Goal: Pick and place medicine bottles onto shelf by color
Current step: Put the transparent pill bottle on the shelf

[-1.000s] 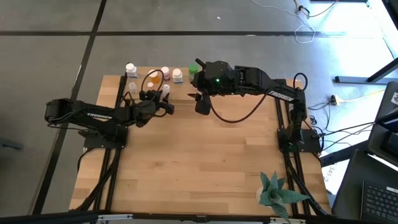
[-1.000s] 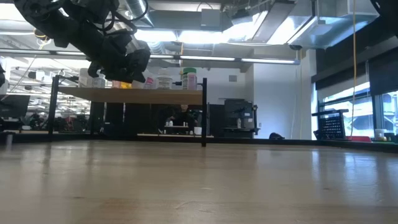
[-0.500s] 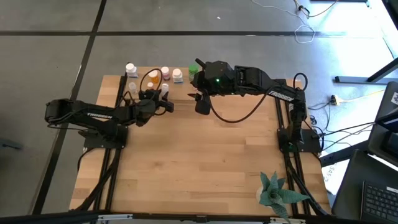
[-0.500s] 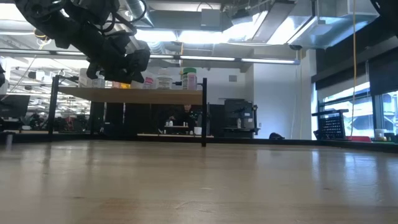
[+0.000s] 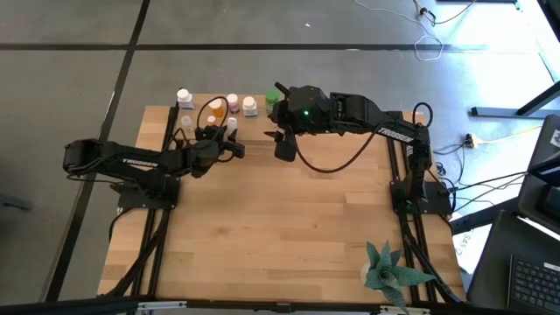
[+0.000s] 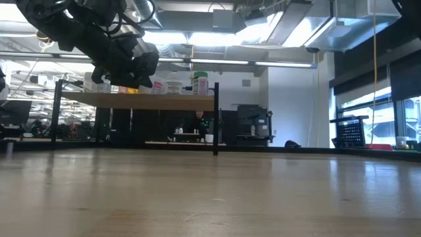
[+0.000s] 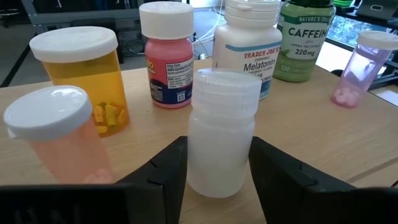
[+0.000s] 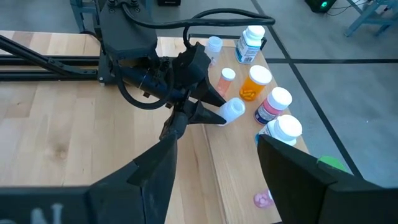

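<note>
The shelf (image 5: 254, 125) stands at the table's far edge, and several medicine bottles stand on it by their bases: white (image 5: 184, 96), orange (image 5: 214, 112), pink (image 5: 232, 102), white (image 5: 250, 106) and green (image 5: 273, 98). My left gripper (image 5: 229, 140) is over the shelf's near side, shut on a clear, frosted bottle (image 7: 221, 134). My right gripper (image 5: 282, 144) hangs open and empty by the shelf's right end. In the low view the left gripper (image 6: 125, 66) hides the clear bottle. My left gripper pinches the lower half of the clear bottle's body (image 7: 199, 168) between its two fingers, one finger (image 7: 168, 165) on each side. The fingers come level from the table's left. The bottle stands upright, cap up. I cannot tell whether its base touches the shelf.
Close around the held bottle stand a pale orange bottle (image 7: 59, 137), an orange one (image 7: 84, 78), a pink one (image 7: 166, 56), a white one (image 7: 249, 43), a green one (image 7: 308, 37) and a small clear lilac one (image 7: 360, 68). A green spiky plant (image 5: 389, 271) is at the near right corner.
</note>
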Controlling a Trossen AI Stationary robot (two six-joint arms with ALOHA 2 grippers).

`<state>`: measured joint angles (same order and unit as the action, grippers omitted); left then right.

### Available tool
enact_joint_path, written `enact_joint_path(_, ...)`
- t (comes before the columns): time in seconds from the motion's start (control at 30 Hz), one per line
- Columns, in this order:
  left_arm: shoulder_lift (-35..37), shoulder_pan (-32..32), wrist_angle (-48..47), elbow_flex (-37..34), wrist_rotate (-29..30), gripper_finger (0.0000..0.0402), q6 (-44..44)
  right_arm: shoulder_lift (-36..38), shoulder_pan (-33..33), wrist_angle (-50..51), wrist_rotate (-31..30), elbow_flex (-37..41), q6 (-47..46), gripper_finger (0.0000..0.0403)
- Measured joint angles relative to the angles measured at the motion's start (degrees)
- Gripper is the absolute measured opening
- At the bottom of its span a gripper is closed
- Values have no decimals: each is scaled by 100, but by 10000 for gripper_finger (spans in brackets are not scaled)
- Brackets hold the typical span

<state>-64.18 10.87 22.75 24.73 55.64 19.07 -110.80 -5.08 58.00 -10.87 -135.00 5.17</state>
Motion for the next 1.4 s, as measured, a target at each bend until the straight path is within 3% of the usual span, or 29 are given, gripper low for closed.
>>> enact_joint_path(0.43,0,3,-16,-2,81,189,-22,0,0,0,0,0,0,226)
enact_joint_path(1.4,47,35,384,-2,203,191,-293,0,0,0,0,0,0,226)
